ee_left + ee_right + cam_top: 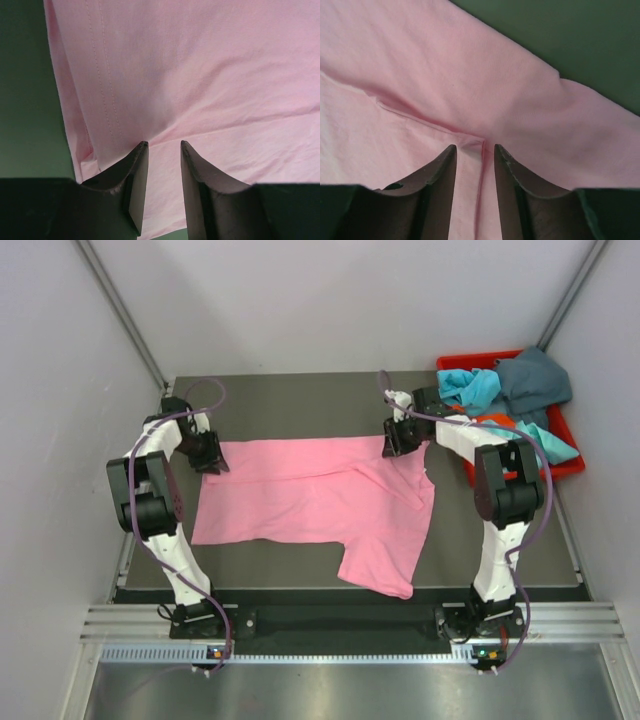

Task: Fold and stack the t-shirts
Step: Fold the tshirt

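Clearly, only the pink t-shirt (310, 495) is being folded, with left gripper (212, 462) and right gripper (394, 445) part open at its far edge; other shirts (520, 390) are waiting in the red bin (572, 465).

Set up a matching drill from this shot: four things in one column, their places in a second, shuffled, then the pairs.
Things:
1. pink t-shirt
2. red bin
3. left gripper
4. right gripper

Places:
A. at the pink shirt's far right corner
B. spread across the middle of the table
C. at the pink shirt's far left corner
D. at the table's far right, holding crumpled shirts

Pairs: 1-B, 2-D, 3-C, 4-A
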Tool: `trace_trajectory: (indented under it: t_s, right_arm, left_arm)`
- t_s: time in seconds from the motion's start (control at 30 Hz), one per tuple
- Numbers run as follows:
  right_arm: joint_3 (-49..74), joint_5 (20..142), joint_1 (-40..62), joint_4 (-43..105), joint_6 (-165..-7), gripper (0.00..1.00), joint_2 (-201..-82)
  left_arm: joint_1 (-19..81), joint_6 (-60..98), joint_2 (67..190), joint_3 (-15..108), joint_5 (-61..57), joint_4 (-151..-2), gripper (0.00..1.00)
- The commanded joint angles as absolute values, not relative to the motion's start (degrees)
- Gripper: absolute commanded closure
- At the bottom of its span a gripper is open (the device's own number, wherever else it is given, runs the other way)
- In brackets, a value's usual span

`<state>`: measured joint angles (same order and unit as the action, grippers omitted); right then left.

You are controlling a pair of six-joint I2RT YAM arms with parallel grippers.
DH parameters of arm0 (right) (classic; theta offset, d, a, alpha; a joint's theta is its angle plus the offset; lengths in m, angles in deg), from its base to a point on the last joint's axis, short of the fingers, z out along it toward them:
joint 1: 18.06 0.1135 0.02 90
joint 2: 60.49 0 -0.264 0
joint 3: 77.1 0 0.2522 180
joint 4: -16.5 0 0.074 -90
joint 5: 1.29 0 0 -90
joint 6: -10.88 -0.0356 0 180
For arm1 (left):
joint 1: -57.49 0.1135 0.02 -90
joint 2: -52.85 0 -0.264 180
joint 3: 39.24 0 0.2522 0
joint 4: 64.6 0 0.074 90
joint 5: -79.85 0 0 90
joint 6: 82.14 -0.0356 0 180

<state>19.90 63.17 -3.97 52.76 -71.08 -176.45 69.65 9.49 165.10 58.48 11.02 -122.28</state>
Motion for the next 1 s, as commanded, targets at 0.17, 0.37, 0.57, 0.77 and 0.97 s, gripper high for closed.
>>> trace_trajectory:
  t_s: [0.17,0.37,0.57,0.77,0.97]
  right_arm:
    - [19.6,62.4,-4.2,50.5,-70.2,0.72,-177.3]
    - [19.7,61.5,-4.2,50.1,-71.2,0.76,-177.9]
    - [19.3,61.8,-4.2,50.4,-71.3,0.69,-178.1]
    - [19.2,60.7,-4.2,50.4,-70.9,0.94,-177.8]
    - [19.1,59.7,-3.6,51.2,-70.8,1.0,-174.7]
  left_arm:
    - [69.5,9.7,162.2,57.8,11.1,-122.0,0.63]
    - [69.6,9.6,161.7,57.8,10.7,-122.0,0.63]
    - [69.5,9.4,161.5,57.6,10.4,-122.1,0.63]
    - [69.6,9.6,161.6,57.4,10.4,-121.8,0.63]
    - [69.6,10.0,161.6,57.3,10.8,-120.9,0.63]
